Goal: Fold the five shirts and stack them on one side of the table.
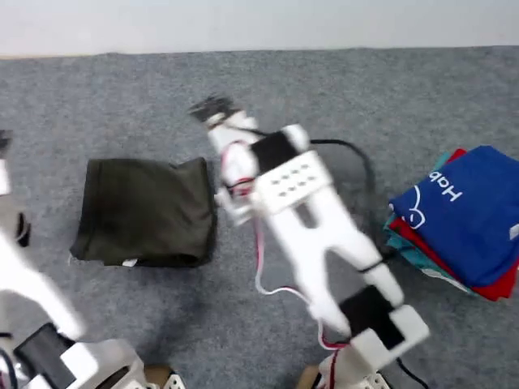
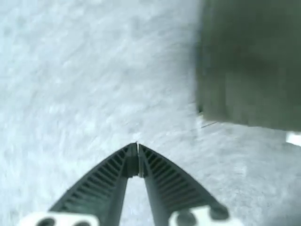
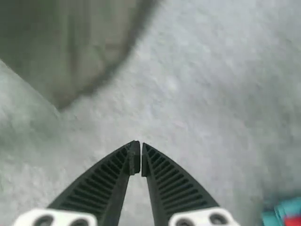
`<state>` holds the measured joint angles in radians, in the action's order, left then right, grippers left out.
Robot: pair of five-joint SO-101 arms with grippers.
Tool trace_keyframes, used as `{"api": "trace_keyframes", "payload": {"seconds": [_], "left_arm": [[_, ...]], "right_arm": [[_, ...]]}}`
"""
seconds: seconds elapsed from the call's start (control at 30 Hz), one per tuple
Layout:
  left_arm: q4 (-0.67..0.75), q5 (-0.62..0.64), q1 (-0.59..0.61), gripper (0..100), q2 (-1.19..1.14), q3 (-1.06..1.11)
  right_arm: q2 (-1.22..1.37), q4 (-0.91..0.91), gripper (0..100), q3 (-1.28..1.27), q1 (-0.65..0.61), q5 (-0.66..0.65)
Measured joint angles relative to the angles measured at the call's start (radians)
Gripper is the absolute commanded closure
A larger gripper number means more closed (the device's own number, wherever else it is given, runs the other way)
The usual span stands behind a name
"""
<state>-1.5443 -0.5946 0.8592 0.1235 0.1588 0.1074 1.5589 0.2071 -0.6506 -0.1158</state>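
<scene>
A folded dark olive shirt point(image 1: 144, 211) lies flat left of the table's middle. At the right edge sits a stack of folded shirts point(image 1: 466, 219), blue on top with red and teal beneath. My right gripper point(image 1: 212, 109) hovers just beyond the olive shirt's far right corner. In the right wrist view it point(image 3: 137, 146) is shut and empty over bare grey cloth, with the olive shirt point(image 3: 61, 42) ahead and to one side. My left gripper point(image 2: 138, 147) is shut on nothing, off the olive shirt point(image 2: 249, 66), whose edge and white label point(image 2: 294, 138) show.
The table is covered in grey felt-like cloth point(image 1: 349, 97). The right arm point(image 1: 324, 235) stretches diagonally across the middle, trailing red and black cables. The left arm point(image 1: 28, 284) stands at the near left edge. A corner of the stack point(image 3: 287, 214) shows in the right wrist view.
</scene>
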Motion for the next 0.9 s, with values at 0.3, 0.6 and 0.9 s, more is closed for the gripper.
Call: {"api": "trace_keyframes", "payload": {"seconds": [0.3,0.6,0.9], "left_arm": [[0.000,0.011,0.170,99,0.002,-0.028],[0.000,0.011,0.258,99,0.002,-0.028],[0.000,0.011,0.275,99,0.002,-0.028]], "right_arm": [[0.262,-0.195,98.8,0.037,-0.186,0.002],[0.505,-0.181,98.8,0.193,-0.199,0.002],[0.565,-0.003,98.8,0.216,-0.186,0.002]]}}
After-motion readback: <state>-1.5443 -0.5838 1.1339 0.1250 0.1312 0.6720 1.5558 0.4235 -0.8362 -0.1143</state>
